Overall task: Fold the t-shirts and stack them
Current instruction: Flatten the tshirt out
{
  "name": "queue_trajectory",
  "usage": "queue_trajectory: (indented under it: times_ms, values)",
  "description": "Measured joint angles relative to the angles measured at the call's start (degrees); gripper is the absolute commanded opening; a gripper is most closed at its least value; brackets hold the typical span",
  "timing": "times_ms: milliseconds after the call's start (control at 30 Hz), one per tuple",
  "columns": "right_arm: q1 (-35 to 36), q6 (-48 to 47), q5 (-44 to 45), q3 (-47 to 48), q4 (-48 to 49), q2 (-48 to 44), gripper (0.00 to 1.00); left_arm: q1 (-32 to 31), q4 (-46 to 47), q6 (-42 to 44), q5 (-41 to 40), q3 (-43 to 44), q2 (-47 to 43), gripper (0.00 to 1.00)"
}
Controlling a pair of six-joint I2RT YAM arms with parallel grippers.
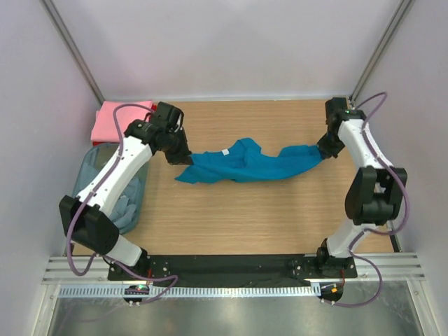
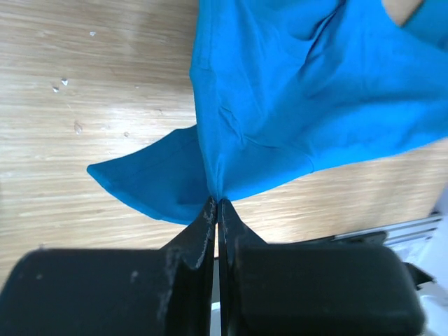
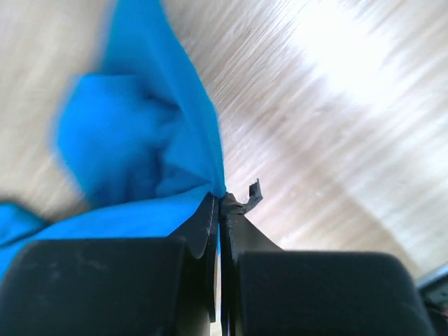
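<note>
Evidently soft, light: shirt [image 1: 241, 166] strung across tabletop [image 1: 280, 217], left gripper [image 2: 215, 204] and right gripper [image 3: 222, 199] each pinching an end; corners likely grip best.

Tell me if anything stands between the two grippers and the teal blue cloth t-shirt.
Nothing visible does. The left gripper is shut on the left end of the teal blue cloth t-shirt, the right gripper on its right end, cloth directly between the jaws of each.

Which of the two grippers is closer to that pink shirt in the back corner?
The left gripper: it sits just right of the pink shirt, pinching one end of the teal shirt. The right gripper is across the table, pinching the other end.
</note>
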Motion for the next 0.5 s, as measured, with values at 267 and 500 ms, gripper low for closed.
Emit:
queue_trajectory:
  times_ms: [267,500]
  values:
    - [0.00,-1.46,6.05,15.02,-13.99,-21.00,0.01,-0.02,-1.09,-5.09,-0.44,-0.39,-11.41,0.00]
    - [0.00,-2.40,6.62,18.97,-13.94,-26.01,0.01,-0.09,-1.79,-6.91,-1.18,-0.42,-12.79,0.00]
